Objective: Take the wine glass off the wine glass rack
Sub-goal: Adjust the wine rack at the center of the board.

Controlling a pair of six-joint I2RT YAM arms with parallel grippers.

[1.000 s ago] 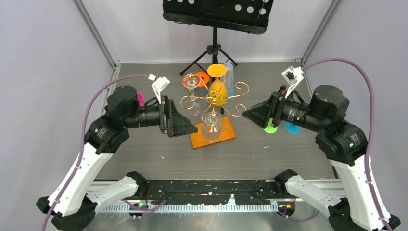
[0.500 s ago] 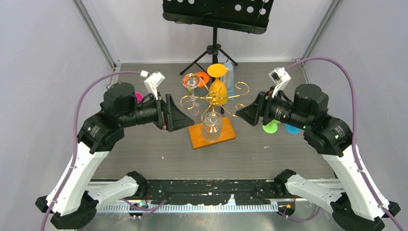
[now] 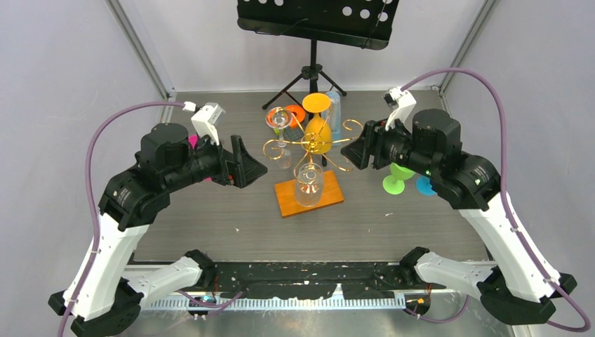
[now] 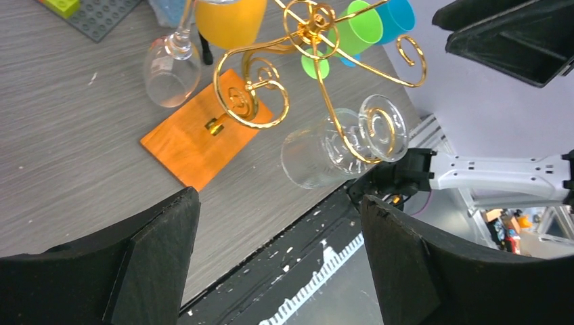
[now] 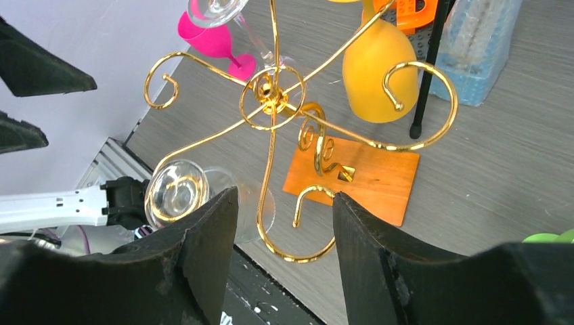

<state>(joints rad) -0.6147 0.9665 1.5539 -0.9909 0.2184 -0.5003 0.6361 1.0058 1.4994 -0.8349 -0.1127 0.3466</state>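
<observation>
L gripper [image 3: 251, 163] - jaws spread wide, nothing between them. It hangs just left of the wine glass rack [image 3: 309, 145], fingers aimed at it, no contact. A pink glass [image 5: 213, 37] is partly hidden behind the L arm.

The rack is at table centre, with gold wire arms on an orange base [image 3: 324, 200]. Three glasses hang from it foot-up, bowl-down:
- rear-left glass [image 3: 279, 119], clear
- orange glass [image 3: 318, 133], rear centre
- wine glass [image 3: 309, 184], clear, on the near arm, bowl over the base's front part. Neither gripper touches it.

R gripper [image 3: 353, 153] is only partly open and empty, just right of the rack near a scroll end, no contact. A green glass [image 3: 396, 179] and a blue glass [image 3: 425, 187] are on the table under the R arm.
</observation>
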